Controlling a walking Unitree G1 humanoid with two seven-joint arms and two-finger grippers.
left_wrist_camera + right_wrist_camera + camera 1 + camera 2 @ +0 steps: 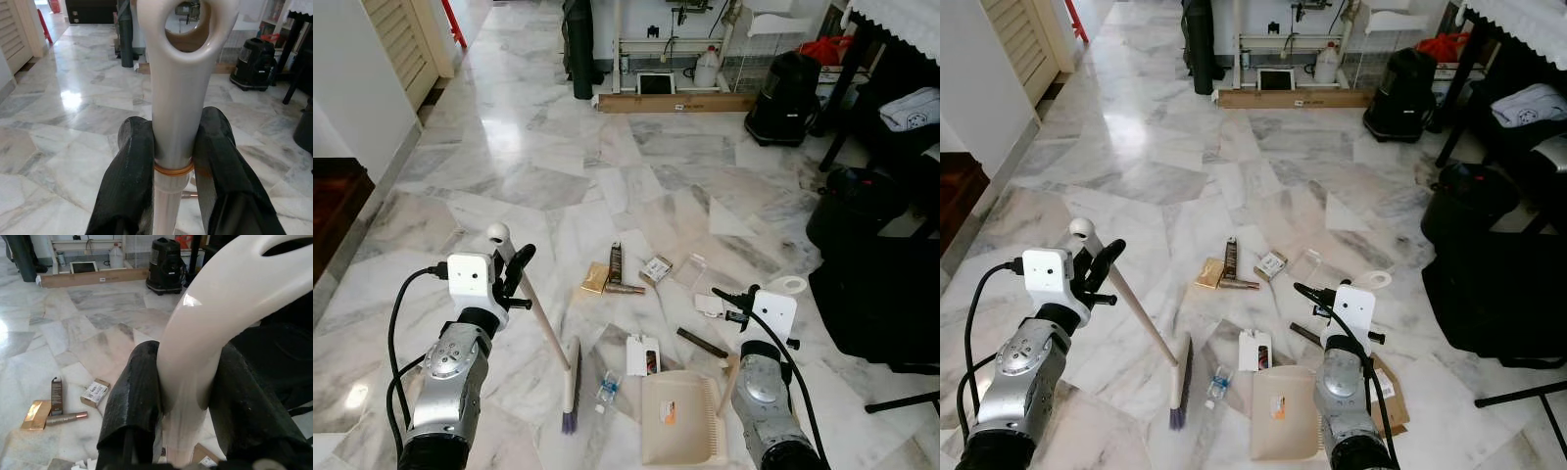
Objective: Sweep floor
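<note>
Mid-sweep: left gripper [514,266] clamped on broom handle [546,328], bristles down beside dustpan [680,419]. Right gripper [732,299] closed around dustpan handle [205,333]. Next, probably: drawing scattered boxes [655,267] and tubes across marble floor [607,166] toward pan.

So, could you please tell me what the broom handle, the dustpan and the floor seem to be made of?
Broom handle: a pale wooden-looking shaft, capped by glossy cream plastic with a hanging hole; the left claw is shut on it.
Dustpan: probably matte beige plastic, going by its moulded comb edge; its handle is glossy, held by the right claw.
Floor: polished marble or marble-look tile, grey-veined with mirror glare.
</note>
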